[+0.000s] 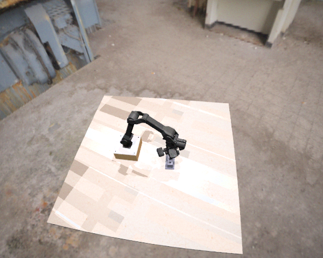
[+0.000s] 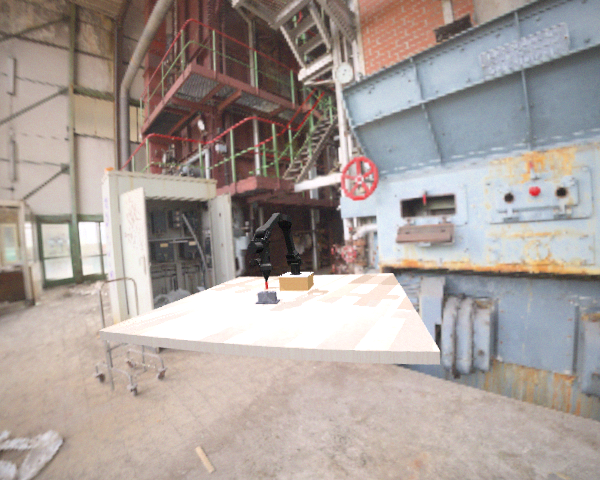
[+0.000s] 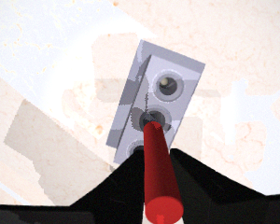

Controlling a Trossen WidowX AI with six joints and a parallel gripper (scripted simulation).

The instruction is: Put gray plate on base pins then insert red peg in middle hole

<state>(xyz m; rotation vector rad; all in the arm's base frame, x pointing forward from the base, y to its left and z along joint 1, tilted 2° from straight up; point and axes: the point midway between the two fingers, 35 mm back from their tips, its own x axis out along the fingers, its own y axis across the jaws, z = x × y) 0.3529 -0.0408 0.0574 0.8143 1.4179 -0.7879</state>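
Wrist view: my hand [image 3: 157, 157] [image 2: 266, 279] is nearly closed, its fingers pinching the red peg [image 3: 162, 173] [image 2: 266, 285]. Peg's far end overlaps the middle hole [image 3: 152, 119] of the gray plate [image 3: 178, 106]; cannot tell whether it has entered. Another hole lies at one o'clock from the middle one. Exterior: peg points down above the gray block [image 2: 267, 297] on the table [image 2: 269, 330].

Third hole of the gray plate [image 3: 177, 112] partly hidden behind the hand [image 3: 157, 156].
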